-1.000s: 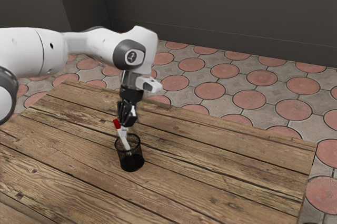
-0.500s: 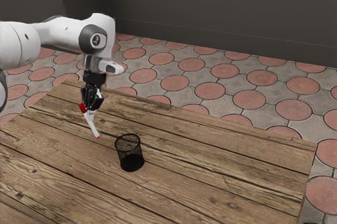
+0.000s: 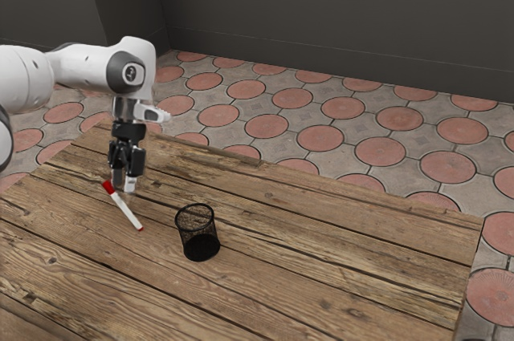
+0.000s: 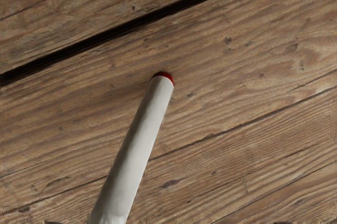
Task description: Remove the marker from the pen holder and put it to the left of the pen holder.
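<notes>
Just above the marker in the exterior view, my gripper (image 3: pixel 124 185) points down with its two fingers spread apart. The white marker (image 3: pixel 127 211) with a red cap is below the fingertips, at the exterior view's left of the pen holder and apart from it. Whether it rests fully flat on the wood I cannot tell. The pen holder (image 3: pixel 198 233), a black mesh cup, stands upright with nothing in it. In the wrist view the marker (image 4: pixel 134 150) runs from the lower edge toward the middle, its red-tipped end farthest from the hand.
The wooden table (image 3: pixel 321 253) extends under and around both things, with dark gaps between its planks. Its far edge lies behind the gripper, and a tiled floor (image 3: pixel 321 138) is beyond.
From inside the pen holder, the marker was lifted out and carried toward the exterior view's left, then lowered. My fingers have opened and let it go. The pen holder stayed where it was.
</notes>
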Robot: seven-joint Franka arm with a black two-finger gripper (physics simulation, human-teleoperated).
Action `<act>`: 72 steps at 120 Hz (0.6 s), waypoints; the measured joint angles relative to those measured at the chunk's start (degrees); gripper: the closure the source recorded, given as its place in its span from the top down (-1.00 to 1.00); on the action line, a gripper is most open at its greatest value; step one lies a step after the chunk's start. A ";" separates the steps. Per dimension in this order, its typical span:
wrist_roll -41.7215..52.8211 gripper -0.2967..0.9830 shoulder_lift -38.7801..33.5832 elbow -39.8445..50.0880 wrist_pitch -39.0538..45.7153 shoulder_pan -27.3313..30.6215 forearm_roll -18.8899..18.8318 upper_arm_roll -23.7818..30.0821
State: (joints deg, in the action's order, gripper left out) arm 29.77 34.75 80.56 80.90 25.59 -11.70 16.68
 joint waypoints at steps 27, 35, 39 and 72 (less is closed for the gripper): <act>0.59 0.44 -12.75 2.94 0.03 -2.61 0.53 4.52; 0.68 0.47 -16.22 3.21 0.04 -4.38 0.60 7.02; 0.72 0.48 -18.71 3.55 0.04 -5.50 0.56 8.23; 0.98 0.52 -23.48 2.68 0.04 -11.59 0.33 10.51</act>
State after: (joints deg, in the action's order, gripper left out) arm 30.75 11.27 83.24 80.94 14.00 -11.37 27.19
